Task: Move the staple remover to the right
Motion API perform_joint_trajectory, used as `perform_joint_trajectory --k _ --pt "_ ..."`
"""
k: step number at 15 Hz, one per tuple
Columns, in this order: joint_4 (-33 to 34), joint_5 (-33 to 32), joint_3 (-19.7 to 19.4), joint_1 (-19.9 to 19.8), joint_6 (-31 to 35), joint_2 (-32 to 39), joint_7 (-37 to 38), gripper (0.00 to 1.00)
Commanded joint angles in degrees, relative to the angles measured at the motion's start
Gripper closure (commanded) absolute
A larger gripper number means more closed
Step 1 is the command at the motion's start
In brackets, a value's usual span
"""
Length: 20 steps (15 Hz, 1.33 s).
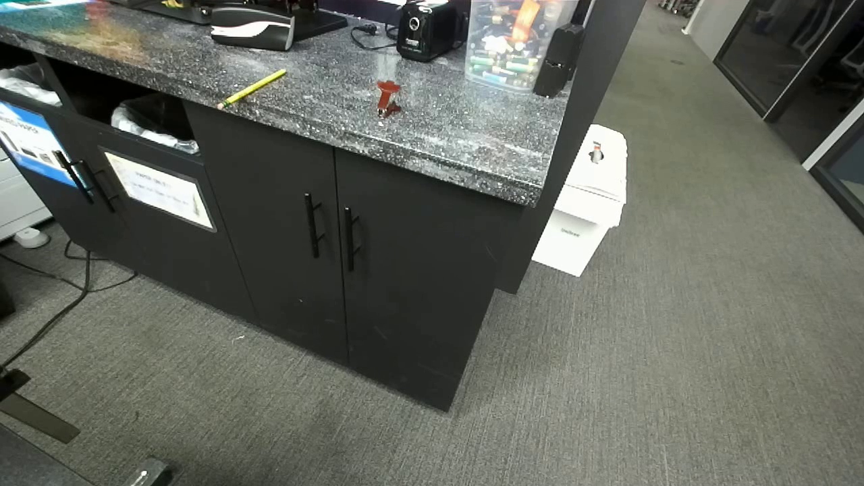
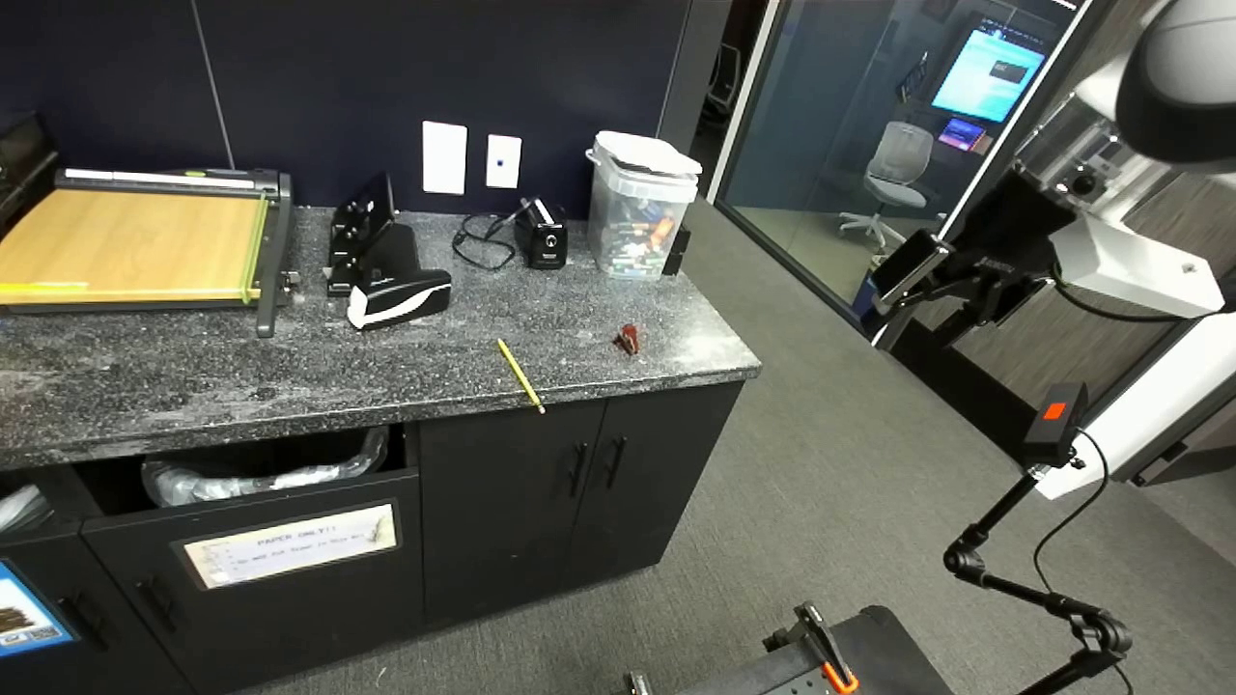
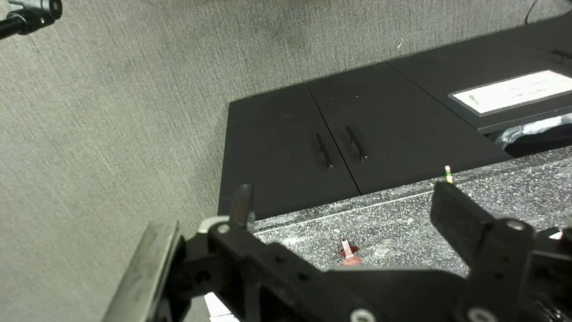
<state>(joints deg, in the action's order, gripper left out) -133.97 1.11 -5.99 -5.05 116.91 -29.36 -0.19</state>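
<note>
The staple remover (image 1: pixel 387 98) is small and dark red. It sits on the speckled grey counter (image 1: pixel 466 135) near the front edge, toward the counter's open end. It also shows there in an exterior view (image 2: pixel 629 339), and in the wrist view (image 3: pixel 350 256), between the fingers and partly above the gripper's body in the picture. My gripper (image 2: pixel 932 299) is in the air off the open end of the counter, well apart from the staple remover. In the wrist view my gripper's fingers (image 3: pixel 343 194) are wide apart with nothing between them. The gripper does not show in the remaining exterior view.
A yellow pencil (image 2: pixel 521 375) lies near the front edge, its eraser end overhanging. A clear tub of batteries (image 2: pixel 637 222), a black sharpener (image 2: pixel 546 236) and a black stapler (image 2: pixel 401 297) stand farther back. A paper cutter (image 2: pixel 145 241) lies at the far end. A white bin (image 1: pixel 584 202) stands on the floor.
</note>
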Motion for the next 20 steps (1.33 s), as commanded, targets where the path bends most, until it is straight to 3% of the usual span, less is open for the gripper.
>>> perform_joint_trajectory --k 1,8,20 --pt "8.2 0.6 2.2 0.6 1.3 10.2 4.0 0.00" --pt "31.7 -0.7 5.4 2.5 1.1 33.0 10.2 0.00" --pt "69.0 1.0 3.8 4.7 0.4 70.0 18.9 0.00"
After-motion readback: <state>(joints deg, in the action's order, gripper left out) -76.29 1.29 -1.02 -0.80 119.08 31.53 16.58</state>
